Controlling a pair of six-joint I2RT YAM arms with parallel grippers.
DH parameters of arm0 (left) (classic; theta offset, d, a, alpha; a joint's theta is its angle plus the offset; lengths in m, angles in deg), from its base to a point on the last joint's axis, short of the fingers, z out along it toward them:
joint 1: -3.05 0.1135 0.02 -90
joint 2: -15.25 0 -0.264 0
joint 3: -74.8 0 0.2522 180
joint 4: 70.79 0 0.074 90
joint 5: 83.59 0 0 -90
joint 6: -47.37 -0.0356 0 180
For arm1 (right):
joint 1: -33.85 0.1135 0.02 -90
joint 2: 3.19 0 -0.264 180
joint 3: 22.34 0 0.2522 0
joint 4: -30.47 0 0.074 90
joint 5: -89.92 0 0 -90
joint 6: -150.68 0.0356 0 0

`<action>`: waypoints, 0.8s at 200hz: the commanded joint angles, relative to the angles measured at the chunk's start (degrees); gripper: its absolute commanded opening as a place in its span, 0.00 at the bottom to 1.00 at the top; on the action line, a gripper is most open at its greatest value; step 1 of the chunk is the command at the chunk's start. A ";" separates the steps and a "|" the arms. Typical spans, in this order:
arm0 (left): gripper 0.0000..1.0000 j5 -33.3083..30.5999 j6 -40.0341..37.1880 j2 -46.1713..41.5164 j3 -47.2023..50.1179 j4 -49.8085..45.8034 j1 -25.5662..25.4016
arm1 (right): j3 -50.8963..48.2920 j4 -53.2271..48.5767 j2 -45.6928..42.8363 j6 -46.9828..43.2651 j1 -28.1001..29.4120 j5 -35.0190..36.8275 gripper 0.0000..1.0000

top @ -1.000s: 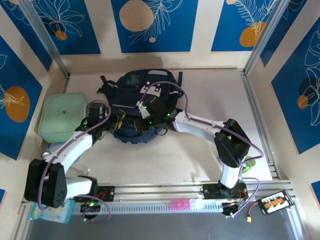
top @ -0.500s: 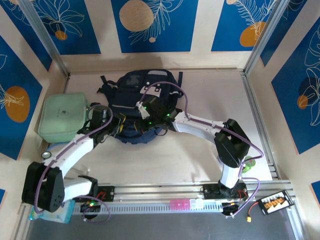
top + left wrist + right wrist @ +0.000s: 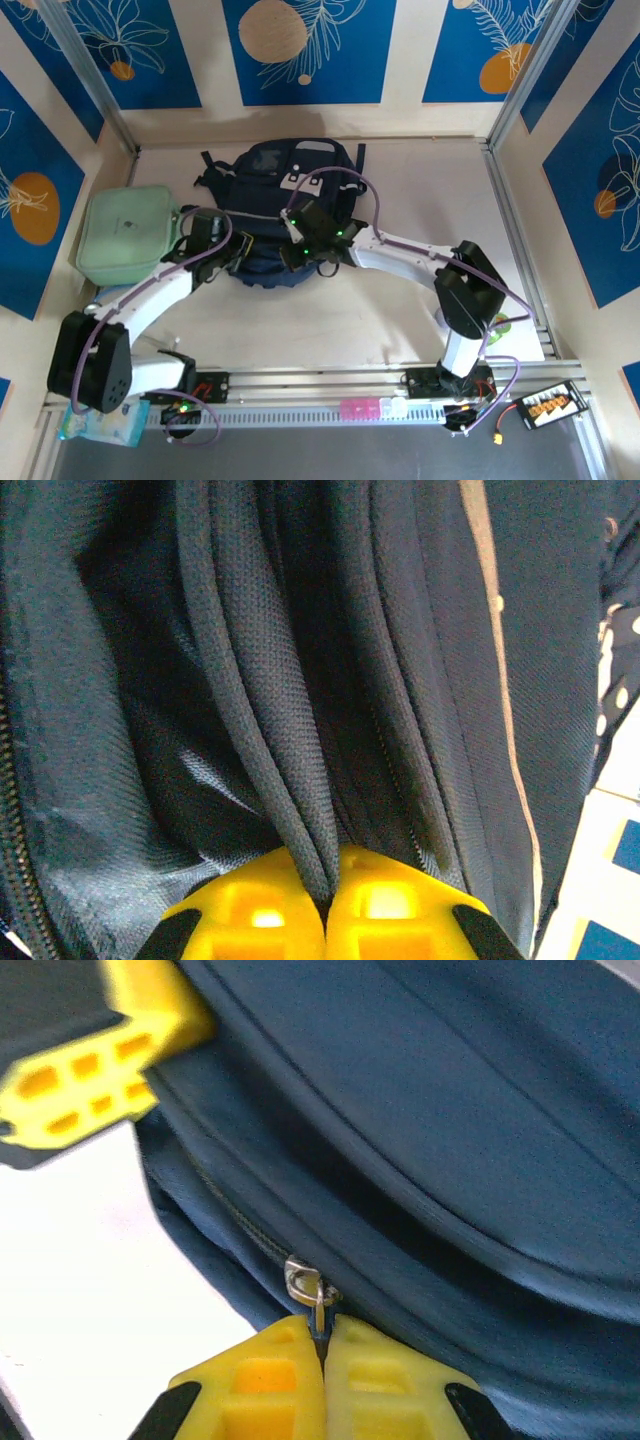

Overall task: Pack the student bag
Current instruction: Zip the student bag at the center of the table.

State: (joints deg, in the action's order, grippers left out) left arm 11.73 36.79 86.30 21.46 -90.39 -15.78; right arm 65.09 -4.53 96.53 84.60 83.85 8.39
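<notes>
We see the left gripper with its jaws pressed together on a ridge of dark fabric, a fold of the backpack that runs straight up ahead of them. The right gripper has its jaws clamped on the zip pull, whose metal ring sits just above the tips. The backpack lies on the table, spreading ahead of both pairs of jaws; a green case rests to the left of the left jaws

Ahead of me the navy student bag lies flat on the table, white buckle patch facing up.
</notes>
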 commanded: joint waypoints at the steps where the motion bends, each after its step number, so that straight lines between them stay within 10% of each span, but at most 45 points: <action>1: 0.00 -5.06 -3.97 -2.86 -2.06 -6.05 0.15 | -2.26 -7.13 -4.54 0.19 -3.33 7.51 0.00; 160: 0.00 3.42 -13.33 -6.18 -2.62 -13.64 1.86 | 13.68 -15.32 9.78 -5.71 -23.83 11.52 0.00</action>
State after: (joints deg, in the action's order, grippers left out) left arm 13.74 27.89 82.27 20.04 -97.63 -15.56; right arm 74.10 -14.17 103.83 77.44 64.62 11.69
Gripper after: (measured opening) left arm 0.048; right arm 0.058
